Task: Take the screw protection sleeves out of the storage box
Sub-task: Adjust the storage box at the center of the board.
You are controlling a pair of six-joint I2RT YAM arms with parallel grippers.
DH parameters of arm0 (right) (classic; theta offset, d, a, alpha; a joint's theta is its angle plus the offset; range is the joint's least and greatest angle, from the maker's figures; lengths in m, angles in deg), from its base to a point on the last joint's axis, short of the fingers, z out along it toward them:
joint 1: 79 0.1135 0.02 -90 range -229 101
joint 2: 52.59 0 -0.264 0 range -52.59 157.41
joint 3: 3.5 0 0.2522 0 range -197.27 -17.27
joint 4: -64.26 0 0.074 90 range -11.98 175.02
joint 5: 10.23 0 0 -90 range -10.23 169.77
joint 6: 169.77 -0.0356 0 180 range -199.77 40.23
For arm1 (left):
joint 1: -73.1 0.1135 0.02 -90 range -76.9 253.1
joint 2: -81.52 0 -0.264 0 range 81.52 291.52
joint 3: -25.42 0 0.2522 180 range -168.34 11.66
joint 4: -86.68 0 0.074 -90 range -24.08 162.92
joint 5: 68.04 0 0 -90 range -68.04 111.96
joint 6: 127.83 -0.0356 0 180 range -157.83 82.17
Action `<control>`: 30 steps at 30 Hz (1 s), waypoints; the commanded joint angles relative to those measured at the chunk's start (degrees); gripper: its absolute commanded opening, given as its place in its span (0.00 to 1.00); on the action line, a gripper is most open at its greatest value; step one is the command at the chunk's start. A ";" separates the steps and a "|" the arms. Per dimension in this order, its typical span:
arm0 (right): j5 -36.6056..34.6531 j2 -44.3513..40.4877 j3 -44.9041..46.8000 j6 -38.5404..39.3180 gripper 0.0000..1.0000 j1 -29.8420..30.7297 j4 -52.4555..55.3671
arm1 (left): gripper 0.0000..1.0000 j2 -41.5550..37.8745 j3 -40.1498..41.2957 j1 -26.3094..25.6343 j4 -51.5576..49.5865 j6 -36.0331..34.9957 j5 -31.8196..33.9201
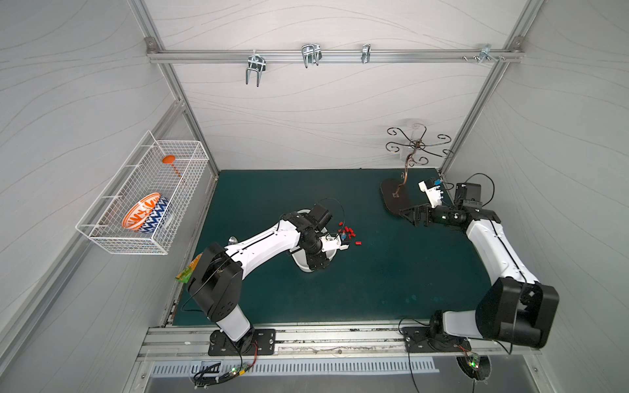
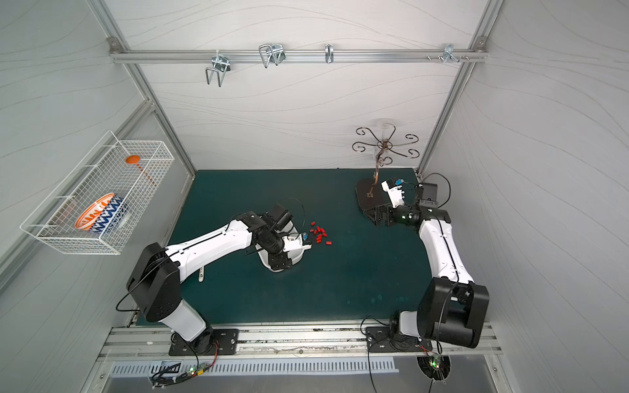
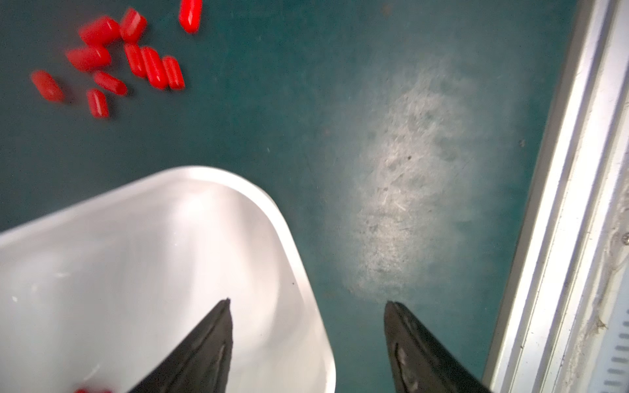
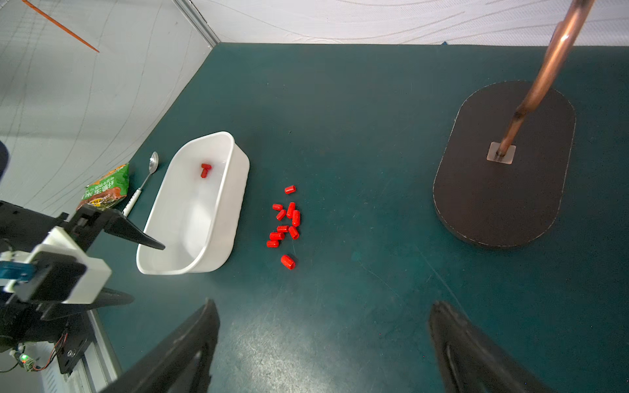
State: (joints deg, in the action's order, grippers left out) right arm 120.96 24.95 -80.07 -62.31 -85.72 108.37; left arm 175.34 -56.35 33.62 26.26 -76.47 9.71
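**Nearly there: two sleeves left in the box**

Most of the screw protection sleeves (image 4: 296, 217) were out, about ten red caps scattered on the green mat (image 4: 357, 136) just right of the storage box (image 4: 238, 190). But two more lay touching each other at the box's far end, so I judged the job close, not finished.

The left gripper (image 3: 308, 303) hung at the box's near end with its jaws apart, gripping nothing. One finger was over the white floor, the other over the mat outside the rim. The right gripper (image 4: 320, 303) was spread wide and empty, far right beside the dark oval base of the hook stand (image 4: 503, 190).

A spoon (image 4: 154, 160) and a green snack packet (image 4: 105, 190) lay left of the box. Nothing blocked the way in. On the left wall a wire basket (image 1: 112, 234) held a patterned bowl (image 1: 146, 217).
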 commanded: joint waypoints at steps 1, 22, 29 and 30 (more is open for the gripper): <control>0.61 0.09 0.44 0.89 0.99 0.48 0.15 | 0.75 0.68 0.16 -0.02 3.50 4.90 4.84; 0.58 0.58 0.43 1.88 0.99 0.48 0.62 | 0.19 5.47 1.56 -3.72 6.46 15.45 7.46; 0.83 1.47 0.32 1.86 0.99 0.48 0.74 | 0.03 -0.20 0.37 -3.58 -0.53 11.23 5.40; 0.96 1.46 0.32 1.88 0.99 0.48 0.71 | 0.02 -1.56 -0.14 -3.59 -2.67 10.59 4.58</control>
State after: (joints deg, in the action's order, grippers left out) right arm 120.83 25.80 -80.07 -61.13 -85.61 108.45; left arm 177.89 -54.71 30.12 29.74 -63.33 16.97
